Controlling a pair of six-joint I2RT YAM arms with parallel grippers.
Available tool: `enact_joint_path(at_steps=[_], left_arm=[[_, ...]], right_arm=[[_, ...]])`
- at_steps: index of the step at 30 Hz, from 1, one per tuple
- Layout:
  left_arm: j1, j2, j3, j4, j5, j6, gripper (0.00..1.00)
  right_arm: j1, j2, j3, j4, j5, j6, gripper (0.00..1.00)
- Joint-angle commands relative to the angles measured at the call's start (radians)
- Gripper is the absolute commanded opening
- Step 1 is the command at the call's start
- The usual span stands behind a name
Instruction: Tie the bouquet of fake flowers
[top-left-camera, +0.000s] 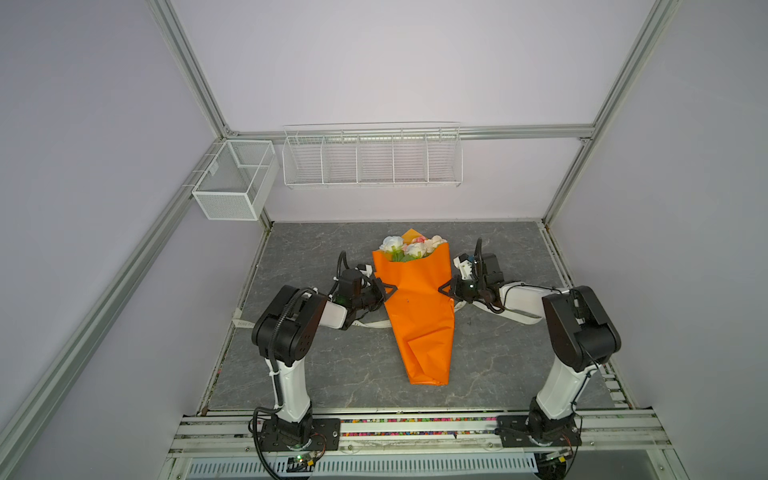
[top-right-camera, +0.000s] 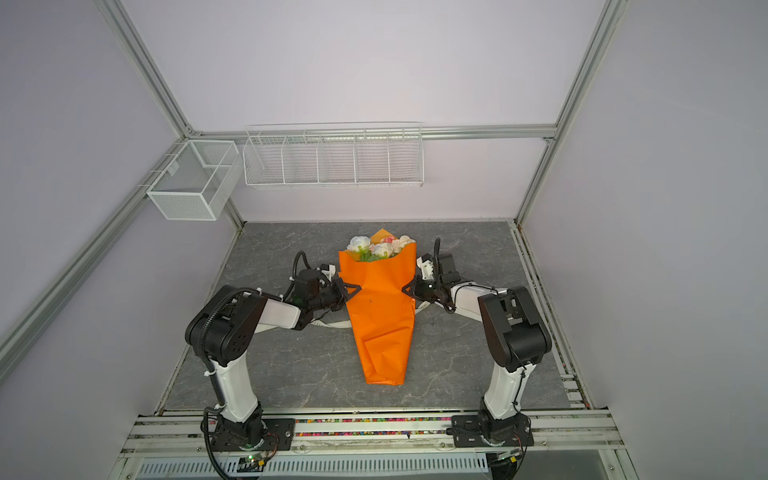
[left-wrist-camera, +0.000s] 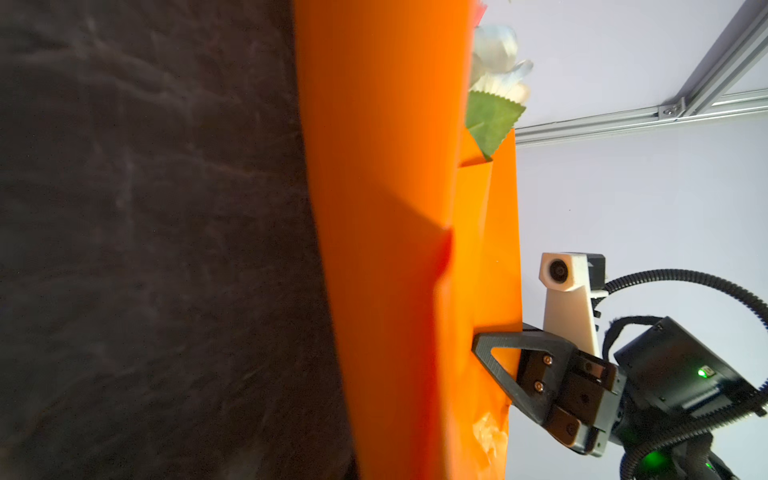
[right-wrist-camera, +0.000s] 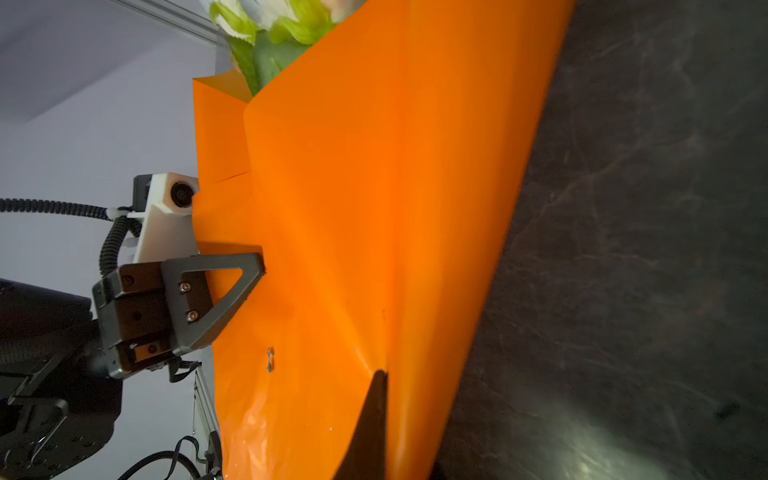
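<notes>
Both left gripper (top-left-camera: 388, 289) and right gripper (top-left-camera: 444, 288) jaws pinch the orange paper cone (top-left-camera: 417, 324) holding the bouquet (top-left-camera: 409, 248).

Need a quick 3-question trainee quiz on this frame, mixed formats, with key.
1. True or false: the ribbon is already tied round the orange paper wrap.
2. Which way do the flower heads point? A) toward the arm bases B) toward the back wall C) straight up
3. Fill in: the left gripper and right gripper are each shut on an edge of the ____.
Key: 1 false, it lies on the table; 2 B; 3 wrap.
</notes>
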Motion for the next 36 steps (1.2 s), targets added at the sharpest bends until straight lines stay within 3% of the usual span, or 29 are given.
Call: enact_joint_path(at_steps=[1, 9, 13, 16, 19, 21, 28, 36], left_arm=[[-0.005, 0.027, -0.022, 0.073, -0.011, -0.023, 0.0], [-0.005, 0.08, 0.017, 0.048, 0.004, -0.009, 0.0], [-0.001, 0.036, 0.008, -0.04, -0.024, 0.047, 0.14], [0.001, -0.017, 0.035, -0.168, -0.058, 0.126, 0.22], [0.008, -0.012, 0.098, -0.256, -0.038, 0.175, 0.06], [0.019, 0.004, 0.119, -0.239, -0.02, 0.166, 0.02], [0.056, 0.069, 0.129, -0.146, 0.037, 0.092, 0.0], [0.051, 0.025, 0.05, -0.102, 0.036, 0.074, 0.0]], right_arm=[[0.008, -0.014, -0.046, -0.001, 0.018, -0.005, 0.07], [0.008, 0.013, -0.042, -0.006, 0.049, 0.003, 0.12], [0.009, -0.007, -0.017, -0.053, 0.07, -0.015, 0.17], [0.007, -0.011, 0.022, -0.112, 0.081, -0.045, 0.14], [0.006, 0.016, 0.065, -0.136, 0.069, -0.062, 0.08], [0.004, 0.035, 0.083, -0.135, 0.069, -0.063, 0.08], [0.001, 0.059, 0.088, -0.124, 0.076, -0.029, 0.08], [0.001, 0.015, 0.057, -0.13, 0.073, -0.027, 0.07]])
